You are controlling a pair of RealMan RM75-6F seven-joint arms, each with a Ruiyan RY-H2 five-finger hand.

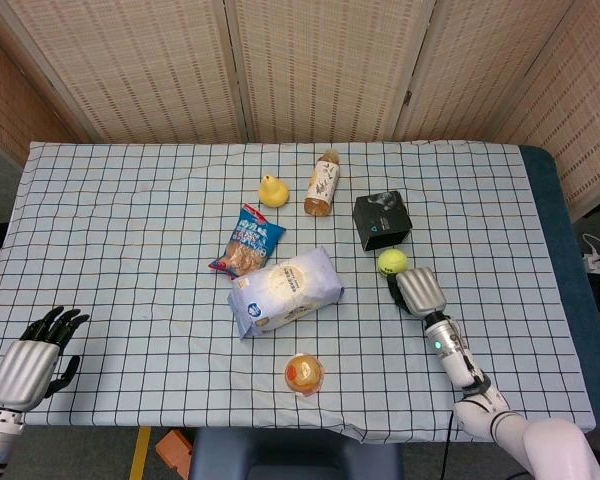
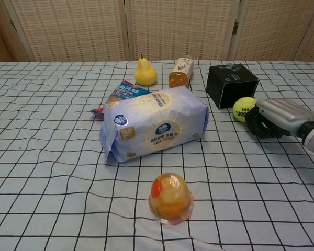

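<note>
My right hand (image 1: 416,291) (image 2: 275,117) lies low on the checked cloth, palm down with its dark fingers (image 2: 257,123) curled under. They touch a yellow-green tennis ball (image 1: 392,262) (image 2: 244,109) but do not hold it. The ball sits just in front of a black box (image 1: 381,220) (image 2: 232,85), almost against it. My left hand (image 1: 30,355) hangs off the table's front left corner, fingers spread and holding nothing; the chest view does not show it.
A large pale lavender pack of wipes lies mid-table with a blue snack bag (image 1: 248,240) behind it. A yellow pear (image 1: 272,191), a lying tea bottle (image 1: 323,183) and an orange jelly cup (image 1: 304,373) (image 2: 170,197) are also on the cloth.
</note>
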